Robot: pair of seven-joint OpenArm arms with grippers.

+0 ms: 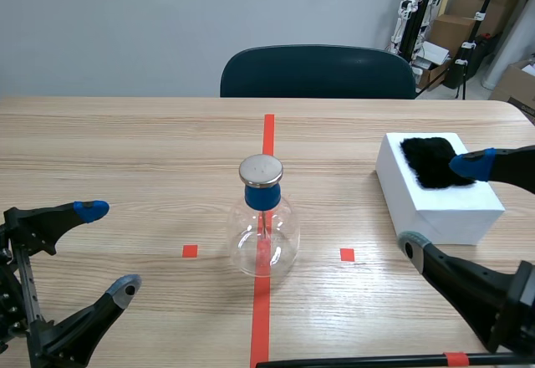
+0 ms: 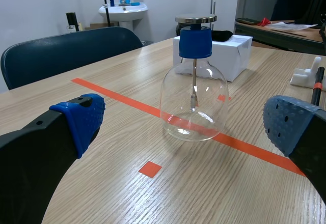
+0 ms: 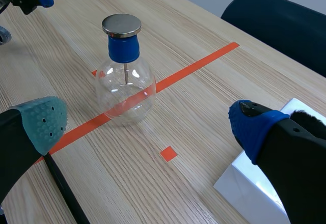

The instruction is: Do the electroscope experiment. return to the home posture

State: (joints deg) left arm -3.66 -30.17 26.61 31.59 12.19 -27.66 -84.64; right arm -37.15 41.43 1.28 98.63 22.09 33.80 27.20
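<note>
- Flask (image 1: 264,247): clear glossy glass; polished metal disc (image 1: 261,170) on a matt blue plastic-looking stopper (image 1: 261,196).
- Desk (image 1: 125,150): pale wood grain, smooth, slight sheen.
- Beside the flask, white block (image 1: 435,205): matt; fuzzy black cloth (image 1: 433,161) on top.

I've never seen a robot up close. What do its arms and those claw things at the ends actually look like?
The black two-fingered left end effector and its twin, the right end effector, have thick, tapering fingers tipped with soft dotted pads, blue or grey-green. The left arm's black frame shows small bolts and a row of holes.
</note>
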